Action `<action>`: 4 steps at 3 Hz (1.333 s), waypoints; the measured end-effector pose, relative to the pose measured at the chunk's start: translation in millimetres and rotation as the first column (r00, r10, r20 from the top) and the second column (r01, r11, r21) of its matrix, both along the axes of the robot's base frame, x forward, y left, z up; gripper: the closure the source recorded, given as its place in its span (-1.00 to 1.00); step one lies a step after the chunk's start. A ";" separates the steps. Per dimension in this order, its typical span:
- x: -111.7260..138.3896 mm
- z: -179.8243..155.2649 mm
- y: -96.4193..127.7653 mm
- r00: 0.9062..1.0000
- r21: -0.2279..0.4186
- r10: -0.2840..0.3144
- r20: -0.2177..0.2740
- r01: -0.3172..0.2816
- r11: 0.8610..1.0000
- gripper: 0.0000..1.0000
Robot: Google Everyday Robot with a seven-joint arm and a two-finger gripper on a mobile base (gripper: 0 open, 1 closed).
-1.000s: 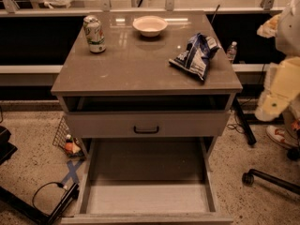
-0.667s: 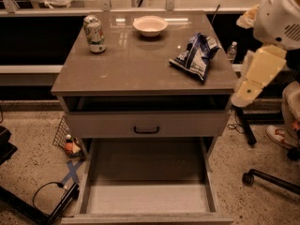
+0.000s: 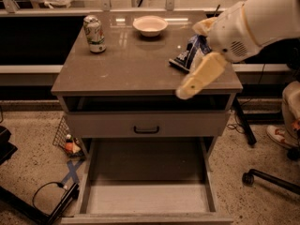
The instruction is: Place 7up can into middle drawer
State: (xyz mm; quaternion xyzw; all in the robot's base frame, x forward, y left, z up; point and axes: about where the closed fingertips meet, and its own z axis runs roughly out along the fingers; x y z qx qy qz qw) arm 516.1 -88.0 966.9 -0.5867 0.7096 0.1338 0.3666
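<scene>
Here's the grey cabinet [image 3: 136, 64], filling the centre of the room, its flat top lit from behind. Below it, the middle drawer [image 3: 147, 198] is pulled right out toward me at six o'clock, floor bare, thin side walls showing. Above that, the drawer front [image 3: 146, 124] with the black handle sits flush and closed. In from two o'clock reaches the white robot arm [image 3: 262, 18], big and rounded. The pale gripper [image 3: 187, 89] hangs off its end, angled down toward seven o'clock, over the front right edge of the top. It is spread wide open, and it carries nothing I can see. Behind the arm at three o'clock on the top lies the blue-and-white chip bag [image 3: 186, 56], partly hidden. The white bowl [image 3: 150, 25] sits at twelve o'clock. And the 7up can [image 3: 94, 34] stands upright at ten o'clock on the top, well apart from the gripper.
</scene>
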 end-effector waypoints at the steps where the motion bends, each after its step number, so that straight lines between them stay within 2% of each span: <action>1: 2.5 -10.7 51.7 1.000 0.212 0.018 0.019 -0.021 0.977 -1.00; 2: 18.8 -11.4 82.4 0.998 0.325 -0.054 0.036 0.040 0.945 -1.00; 3: 40.0 -0.2 81.2 0.987 0.381 -0.155 0.045 0.127 0.916 -1.00; 4: 40.0 0.4 82.4 0.987 0.381 -0.155 0.049 0.125 0.916 -1.00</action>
